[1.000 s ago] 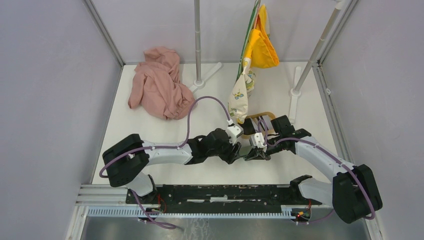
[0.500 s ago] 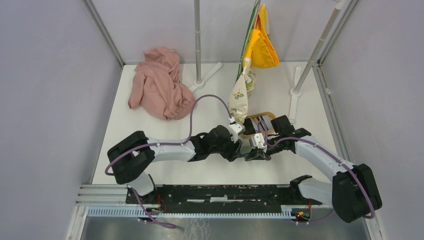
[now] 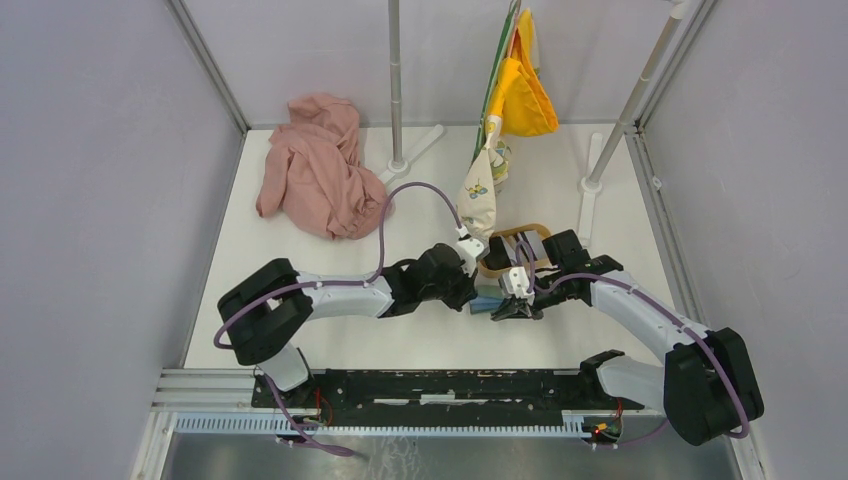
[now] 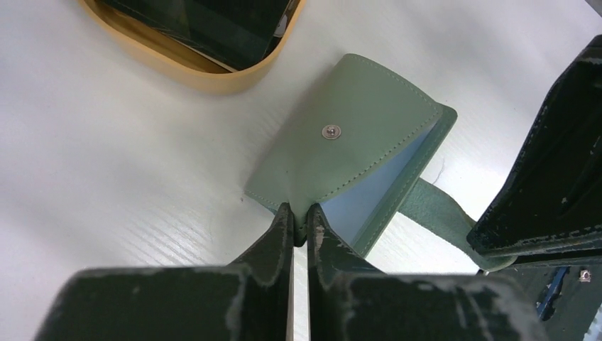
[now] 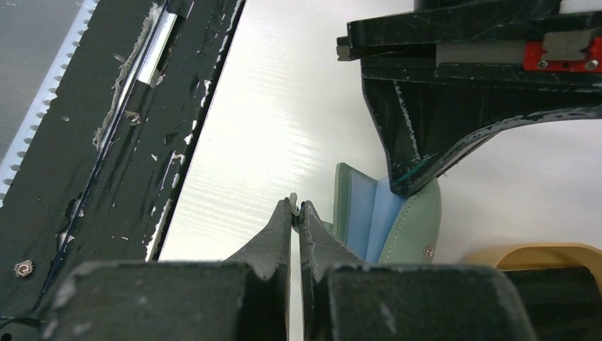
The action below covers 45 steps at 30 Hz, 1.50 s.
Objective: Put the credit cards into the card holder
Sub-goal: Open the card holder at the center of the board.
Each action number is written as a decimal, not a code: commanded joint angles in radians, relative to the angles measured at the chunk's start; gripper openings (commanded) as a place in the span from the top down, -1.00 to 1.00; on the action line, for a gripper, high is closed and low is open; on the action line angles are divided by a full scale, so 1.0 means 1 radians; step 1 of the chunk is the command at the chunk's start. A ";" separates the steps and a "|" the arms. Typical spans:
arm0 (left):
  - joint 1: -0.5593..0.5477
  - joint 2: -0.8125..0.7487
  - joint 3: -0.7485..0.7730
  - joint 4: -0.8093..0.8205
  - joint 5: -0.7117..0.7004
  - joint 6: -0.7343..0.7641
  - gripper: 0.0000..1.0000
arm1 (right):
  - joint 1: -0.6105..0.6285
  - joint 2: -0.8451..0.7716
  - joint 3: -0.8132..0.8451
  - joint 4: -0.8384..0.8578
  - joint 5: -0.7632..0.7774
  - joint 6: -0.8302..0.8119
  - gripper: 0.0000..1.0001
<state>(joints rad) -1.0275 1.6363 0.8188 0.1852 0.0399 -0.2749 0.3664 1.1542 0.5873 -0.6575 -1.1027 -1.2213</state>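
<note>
Sage-green leather card holder (image 4: pixel 355 142): on the white table (image 4: pixel 106 177) just beside the oval light-wood tray (image 4: pixel 206 74), blue lining showing.
Left gripper (image 4: pixel 298 226): just snapped narrow onto its flap edge.
Right gripper (image 5: pixel 297 210): pinching its strap.
Dark credit cards (image 4: pixel 227 32): in the tray; the holder looks ready for opening.

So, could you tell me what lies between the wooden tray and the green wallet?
Only bare white table separates the wooden tray from the green wallet, as the left wrist view shows.
</note>
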 commanded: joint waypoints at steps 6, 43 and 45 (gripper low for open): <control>0.014 -0.071 -0.038 0.035 -0.003 -0.096 0.96 | -0.001 -0.019 0.035 0.032 0.039 0.041 0.99; -0.201 -0.123 -0.717 0.920 -0.456 -1.121 0.96 | 0.032 -0.007 -0.010 0.311 0.304 0.357 0.08; -0.203 -0.081 -0.722 0.977 -0.456 -1.130 0.96 | 0.015 -0.041 -0.018 0.314 0.244 0.356 -0.02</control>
<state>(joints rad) -1.2198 1.4902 0.1127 1.0069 -0.3500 -1.3285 0.4118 1.1801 0.5457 -0.3737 -0.7609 -0.8967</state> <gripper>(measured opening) 0.047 0.459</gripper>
